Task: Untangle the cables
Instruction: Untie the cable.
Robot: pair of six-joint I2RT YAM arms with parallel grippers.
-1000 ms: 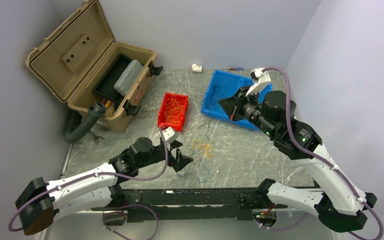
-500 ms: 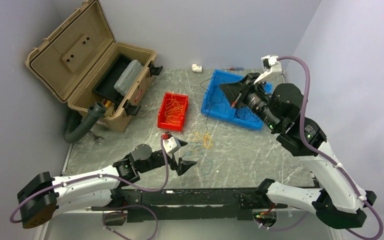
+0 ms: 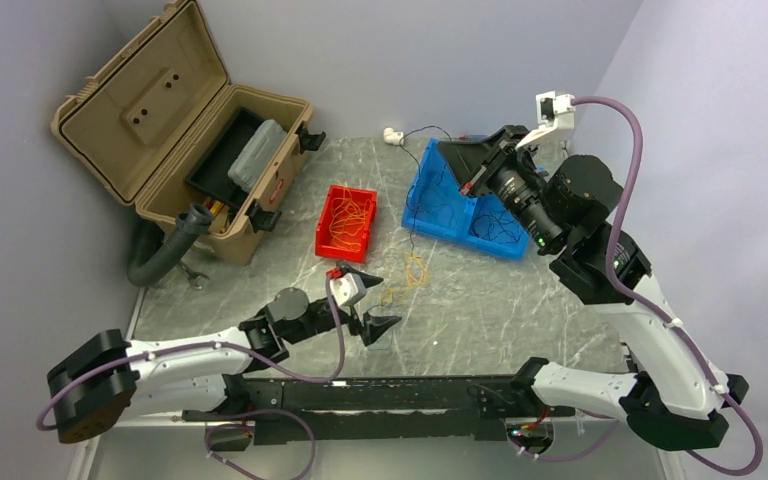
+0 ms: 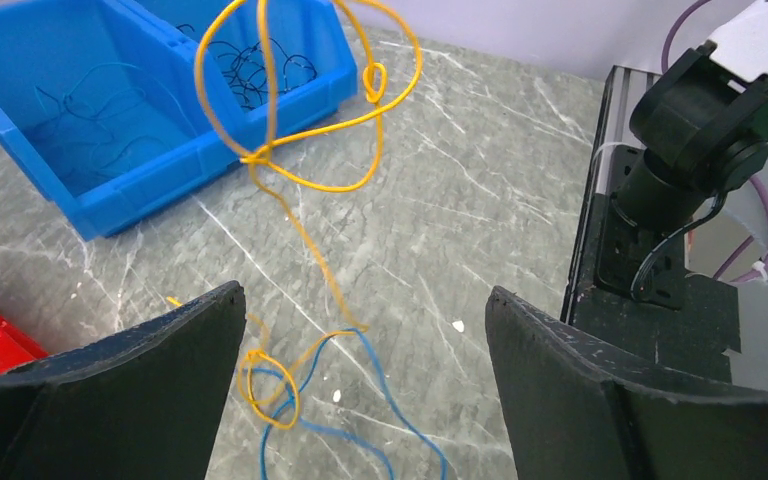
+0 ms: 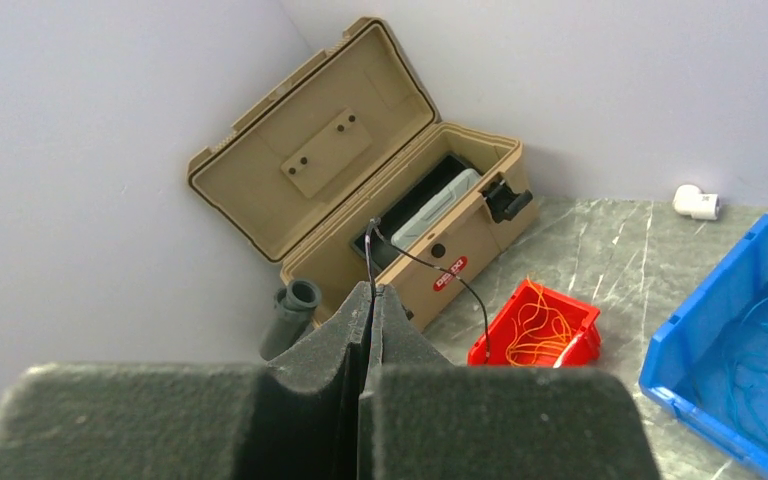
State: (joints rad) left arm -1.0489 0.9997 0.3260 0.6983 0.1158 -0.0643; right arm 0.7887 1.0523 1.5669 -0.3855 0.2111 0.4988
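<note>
Right gripper clamped on black wire, now lifted higher over blue bin at 1 o'clock; strand drawing out of yellow-blue cables mid-table. Left gripper open, empty, hardly moved

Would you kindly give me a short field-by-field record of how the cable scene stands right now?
left gripper: open, low over the table, nothing held
right gripper: shut on a black cable, raised
ahead of left gripper: yellow cable in knotted loops, blue cable on the table
red bin: yellow-orange cables
blue bin: blue cables in one compartment, black cables in the other
toolbox: open, far left
</note>
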